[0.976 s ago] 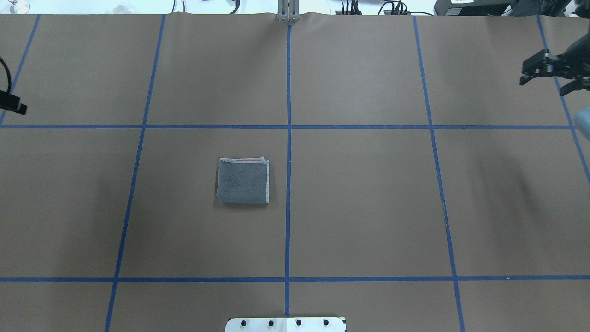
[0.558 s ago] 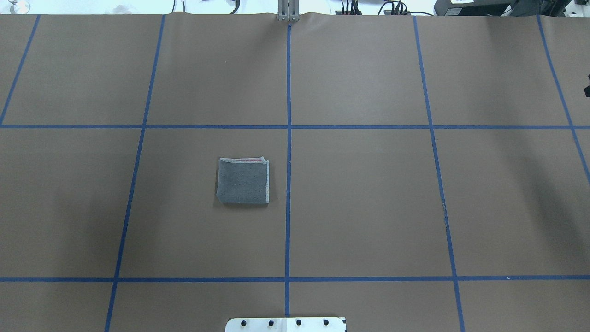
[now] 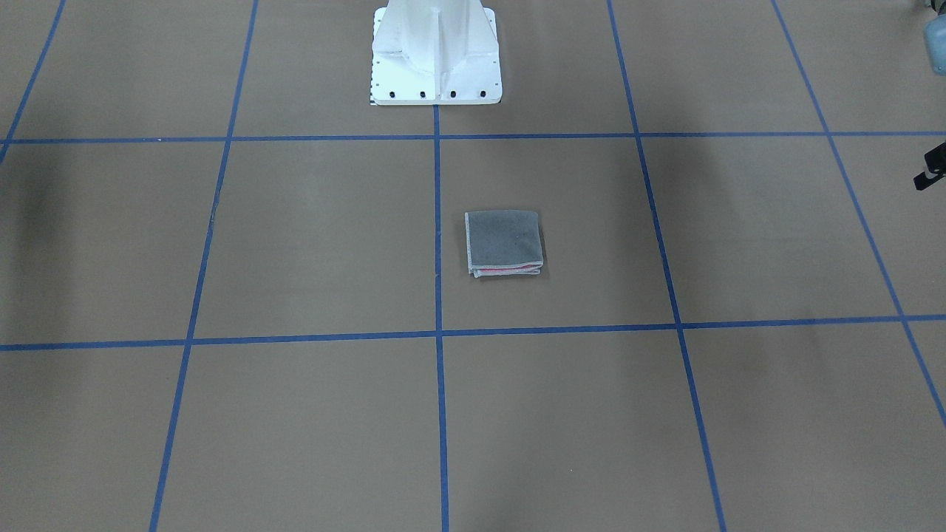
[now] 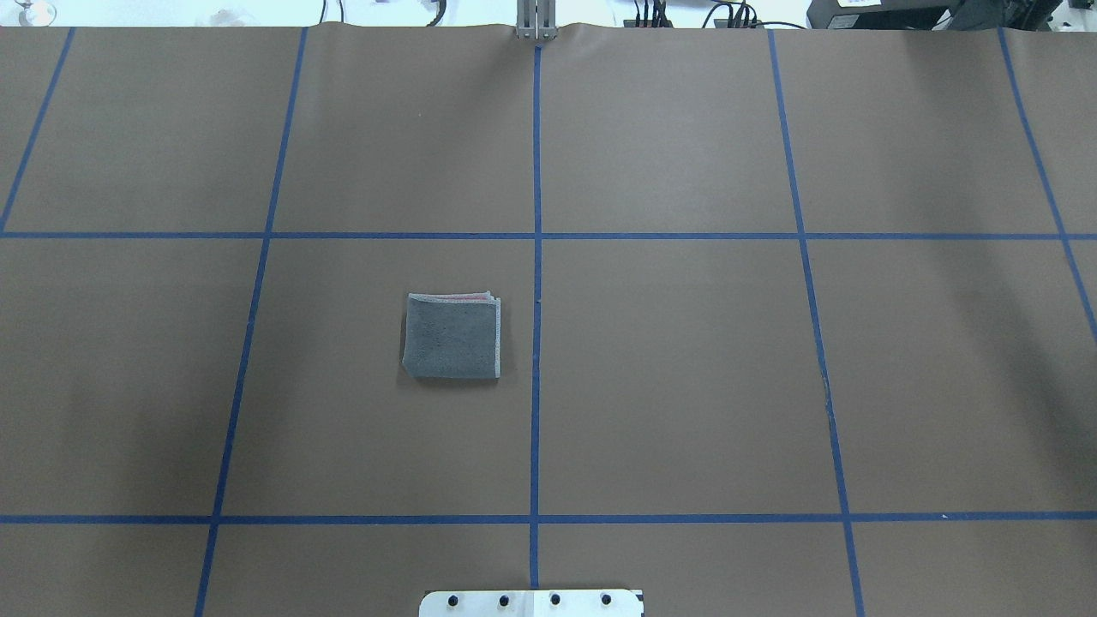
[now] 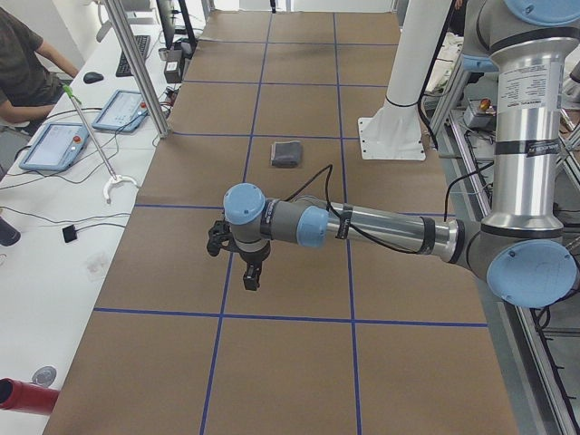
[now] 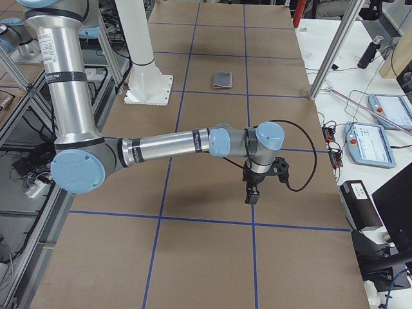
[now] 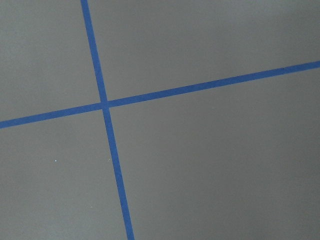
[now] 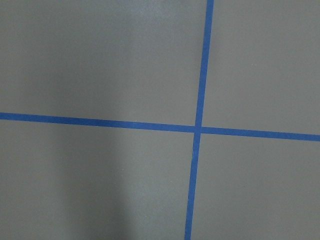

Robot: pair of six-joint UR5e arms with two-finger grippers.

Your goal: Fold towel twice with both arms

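Observation:
The towel (image 4: 452,336) lies folded into a small square, dark grey face up, with a pink edge showing along one side (image 3: 505,242). It rests flat left of the centre tape line, untouched. Both arms are stretched far out to the table's ends, away from the towel. The left gripper (image 5: 234,254) hangs over bare paper in the exterior left view, and a black sliver of it shows at the front-facing view's right edge. The right gripper (image 6: 264,182) shows in the exterior right view and just at the top edge of the exterior left view. Both are open. Both wrist views show only paper and tape.
Brown paper with a blue tape grid (image 4: 536,236) covers the table. The white pedestal base (image 3: 436,59) stands at the robot's side. A metal post (image 4: 536,21) rises at the far edge. A person (image 5: 23,63) sits by tablets (image 5: 54,145) on a side desk.
Both grippers have slid outward and left the overhead view, the left past the left edge, the right past the right edge. The towel has not moved.

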